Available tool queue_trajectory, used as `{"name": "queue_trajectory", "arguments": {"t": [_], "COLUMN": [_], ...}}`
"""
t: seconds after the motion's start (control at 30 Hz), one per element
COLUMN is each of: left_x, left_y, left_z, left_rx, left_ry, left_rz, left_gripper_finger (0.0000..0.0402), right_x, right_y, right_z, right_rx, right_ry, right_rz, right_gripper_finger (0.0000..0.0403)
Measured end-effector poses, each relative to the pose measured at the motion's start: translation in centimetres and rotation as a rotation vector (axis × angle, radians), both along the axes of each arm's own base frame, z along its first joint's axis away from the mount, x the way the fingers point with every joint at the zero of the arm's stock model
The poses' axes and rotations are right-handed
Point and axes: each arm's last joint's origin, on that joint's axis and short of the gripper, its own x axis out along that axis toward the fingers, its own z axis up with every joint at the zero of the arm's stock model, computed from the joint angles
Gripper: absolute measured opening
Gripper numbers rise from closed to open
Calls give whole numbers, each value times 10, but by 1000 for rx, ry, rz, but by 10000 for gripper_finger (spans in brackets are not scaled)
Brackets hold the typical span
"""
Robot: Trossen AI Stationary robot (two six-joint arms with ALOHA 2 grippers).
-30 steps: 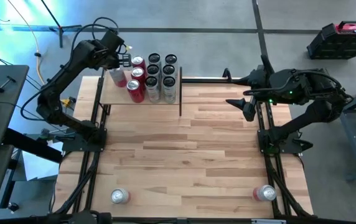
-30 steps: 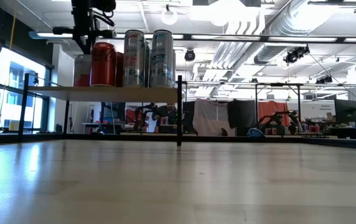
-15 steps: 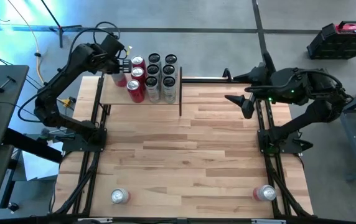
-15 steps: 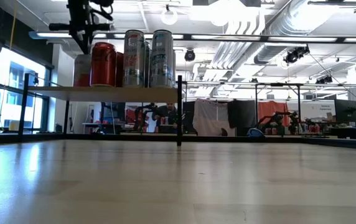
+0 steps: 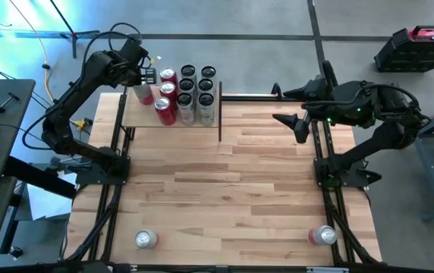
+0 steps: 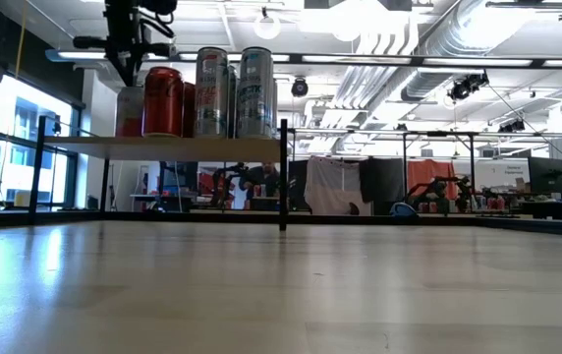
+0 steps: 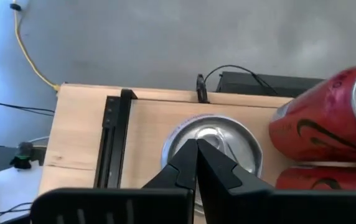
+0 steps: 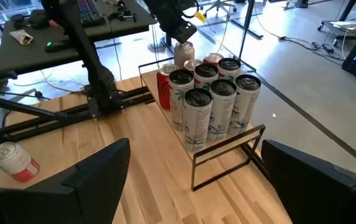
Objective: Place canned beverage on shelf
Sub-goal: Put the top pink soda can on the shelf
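Note:
The shelf (image 5: 136,115) stands at the table's far left, a light plank in a black frame. It carries three red cans (image 5: 167,89), several dark-topped silver cans (image 5: 196,86) and, at its far left, a silver-topped can (image 7: 228,140). My left gripper (image 5: 146,76) is shut and points steeply down right over that can's top, as the low view shows too (image 6: 129,79). My right gripper (image 5: 278,106) hangs open and high over the table's far right, with nothing between its fingers. My left gripper's shut fingertips (image 7: 196,152) point down at the middle of the silver-topped can's lid. I cannot tell whether they touch the lid or stand just above it. The can stands upright on the shelf plank (image 7: 147,130).
Two more cans are on the tabletop near its near edge, one at the left (image 5: 146,239) and one at the right (image 5: 323,236). The broad middle of the wooden tabletop (image 5: 232,174) lies between them and the shelf. A desk with a keyboard stands beyond the table's left edge (image 8: 72,25).
My right gripper has tipped up a little at the wrist, staying open and in the same place. The cans and the shelf have not moved.

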Motion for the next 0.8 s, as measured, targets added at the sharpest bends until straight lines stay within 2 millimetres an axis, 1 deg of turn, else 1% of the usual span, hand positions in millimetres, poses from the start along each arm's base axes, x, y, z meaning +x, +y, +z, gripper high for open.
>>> {"name": "queue_trajectory", "arguments": {"t": [0.17,0.27,0.47,0.67,0.8], "left_x": [-1,3,8,12,11], "left_y": [-5,-8,-2,5,7], "left_z": [3,3,-2,-3,-3], "left_rx": [-31,-49,-63,-30,-13], "left_ry": [-54,-73,-54,-56,-42], "left_rz": [-50,-85,-105,-104,-86], "left_gripper_finger": [0,0,0,0,0], "right_x": [0,0,4,7,7], "right_y": [0,0,0,0,0], "right_z": [0,0,-1,-2,-3], "right_rx": [26,29,13,12,18], "right_ry": [-11,-12,-1,2,2], "right_rz": [-12,-13,-24,-36,-38], "right_gripper_finger": [348,348,348,348,348]}}
